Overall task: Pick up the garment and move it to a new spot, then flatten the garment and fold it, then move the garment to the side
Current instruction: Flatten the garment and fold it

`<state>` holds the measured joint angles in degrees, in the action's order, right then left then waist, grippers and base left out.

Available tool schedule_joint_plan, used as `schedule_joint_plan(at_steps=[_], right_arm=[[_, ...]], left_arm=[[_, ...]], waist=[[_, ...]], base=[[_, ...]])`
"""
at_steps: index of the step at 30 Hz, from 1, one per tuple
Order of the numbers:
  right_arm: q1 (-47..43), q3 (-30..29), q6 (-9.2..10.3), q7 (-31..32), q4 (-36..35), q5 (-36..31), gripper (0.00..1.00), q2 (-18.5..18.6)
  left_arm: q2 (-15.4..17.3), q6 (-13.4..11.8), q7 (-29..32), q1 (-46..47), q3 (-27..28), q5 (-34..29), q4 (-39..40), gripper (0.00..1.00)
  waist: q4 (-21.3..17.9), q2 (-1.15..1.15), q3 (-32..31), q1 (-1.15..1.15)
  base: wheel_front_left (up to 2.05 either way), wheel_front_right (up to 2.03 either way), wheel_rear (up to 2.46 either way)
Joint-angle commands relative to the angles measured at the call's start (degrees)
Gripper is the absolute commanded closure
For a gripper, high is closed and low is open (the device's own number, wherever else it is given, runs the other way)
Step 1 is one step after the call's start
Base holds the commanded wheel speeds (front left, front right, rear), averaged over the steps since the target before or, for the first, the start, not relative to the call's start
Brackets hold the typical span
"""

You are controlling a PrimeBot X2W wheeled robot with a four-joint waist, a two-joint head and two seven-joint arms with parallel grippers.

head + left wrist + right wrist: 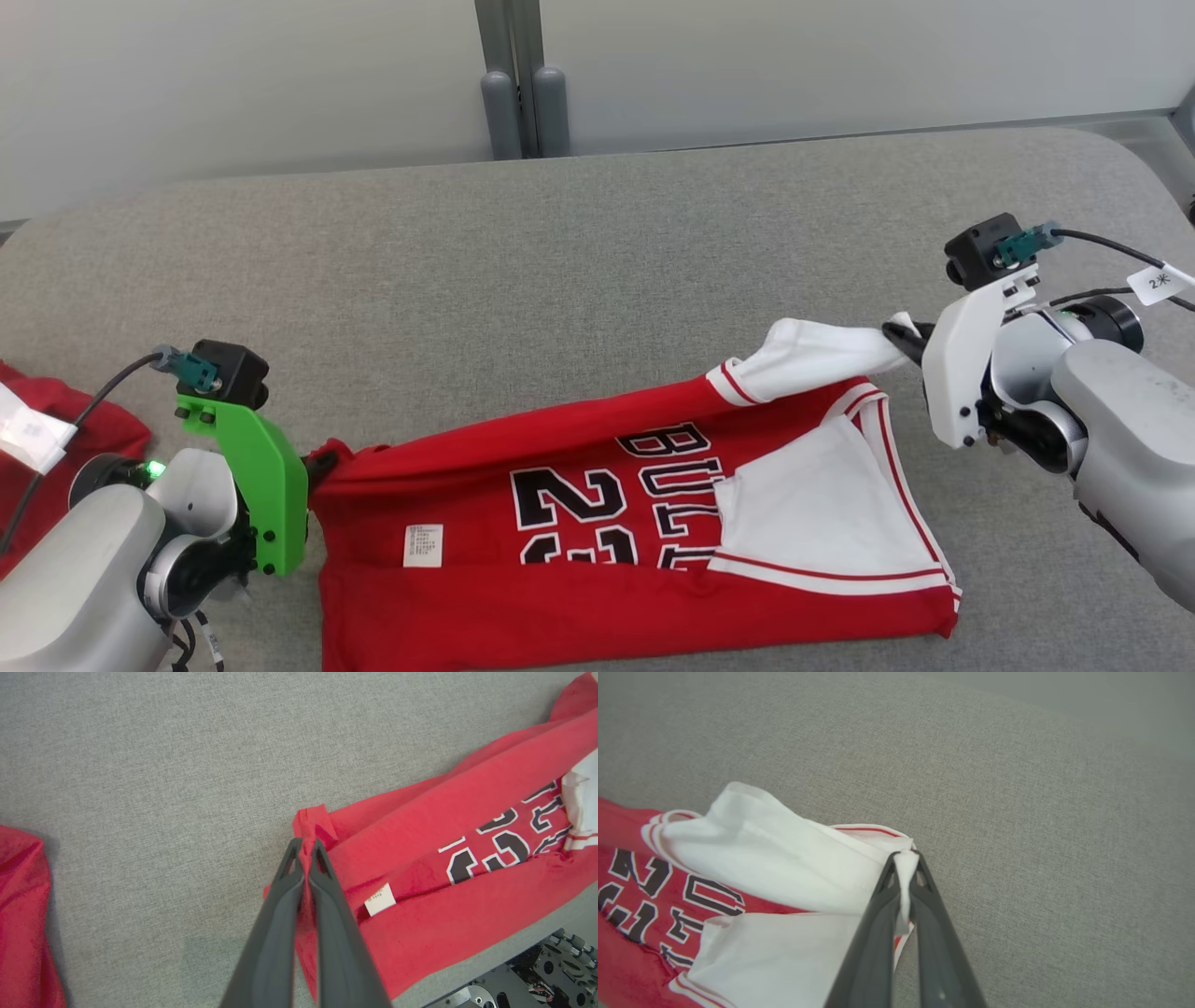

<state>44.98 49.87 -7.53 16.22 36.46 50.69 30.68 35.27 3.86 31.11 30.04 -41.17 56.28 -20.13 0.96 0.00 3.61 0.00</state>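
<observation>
Garment pinched by left gripper, right gripper (outspread).

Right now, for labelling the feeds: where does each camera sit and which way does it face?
Head view: on the head, looking forward and down at the grey table and red jersey; left gripper and right gripper show with their forearms.
Left wrist view: on the left wrist, looking along its dark fingers, which pinch the jersey's red corner.
Right wrist view: on the right wrist, looking along its fingers, which pinch the white sleeve.
Shared: both wrist views show the jersey's black lettering.
</observation>
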Motion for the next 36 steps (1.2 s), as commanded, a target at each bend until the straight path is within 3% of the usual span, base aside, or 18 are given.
schedule_joint_plan(at_steps=[1,9,17,28,29,30,31,32,33,36], right_arm=[[-1.3,0.6,0.08,1.3,-1.5,0.8,1.0,1.3],[-5.4,2.3,0.08,9.2,-11.8,4.0,1.0,5.5],[-9.9,0.2,0.08,16.2,-16.4,4.0,1.0,8.7],[-16.2,-4.2,0.08,20.6,-18.3,1.7,1.0,7.0],[-16.7,-4.5,0.08,21.1,-18.4,1.3,0.88,6.8],[-17.1,-4.9,0.08,21.7,-18.6,1.1,0.69,6.5],[-17.4,-5.3,0.08,22.0,-18.7,0.8,0.52,6.3],[-17.8,-5.7,0.08,22.4,-18.9,0.4,0.07,6.1],[-18.1,-6.1,0.08,22.6,-19.1,0.1,0.0,6.0],[-19.1,-7.5,0.07,23.0,-19.8,-1.2,0.0,5.8]], left_arm=[[1.0,-0.5,0.7,-0.6,-0.1,-0.1,0.3,1.0],[1.4,0.5,5.3,-0.6,-1.9,1.3,0.1,1.0],[1.8,0.7,9.7,-0.9,-3.1,3.0,0.1,1.0],[2.2,-0.2,12.6,-2.7,-3.9,4.7,0.3,1.0],[2.0,-0.2,12.6,-2.9,-4.0,4.8,0.1,1.0],[1.9,-0.2,12.5,-3.0,-4.0,4.9,0.0,0.94],[1.8,-0.1,12.4,-3.1,-4.0,4.9,-0.2,0.51],[1.7,-0.1,12.2,-3.1,-4.0,4.9,-0.3,0.0],[1.6,0.0,12.2,-3.2,-4.1,4.9,-0.4,0.0],[1.7,0.0,12.0,-3.3,-4.3,4.5,-0.7,0.0]], waist=[[-0.3,0.0,-0.4,0.0],[-1.2,0.0,-0.7,0.0],[-2.0,0.0,-0.9,0.0],[-2.3,0.0,-0.5,0.0],[-2.2,0.0,-0.4,0.0],[-2.2,0.0,-0.4,0.0],[-2.2,0.0,-0.4,0.0],[-2.2,0.0,-0.5,0.0],[-2.2,0.0,-0.5,0.0],[-2.1,0.0,-1.1,0.0]], base=[[0.0,0.0,0.0],[0.0,0.0,0.0],[0.0,0.0,0.0],[0.0,0.0,0.0],[0.0,0.0,0.0],[0.0,0.0,0.0],[0.0,0.0,0.0],[0.0,0.0,0.0],[0.0,0.0,0.0],[0.0,0.0,0.0]])
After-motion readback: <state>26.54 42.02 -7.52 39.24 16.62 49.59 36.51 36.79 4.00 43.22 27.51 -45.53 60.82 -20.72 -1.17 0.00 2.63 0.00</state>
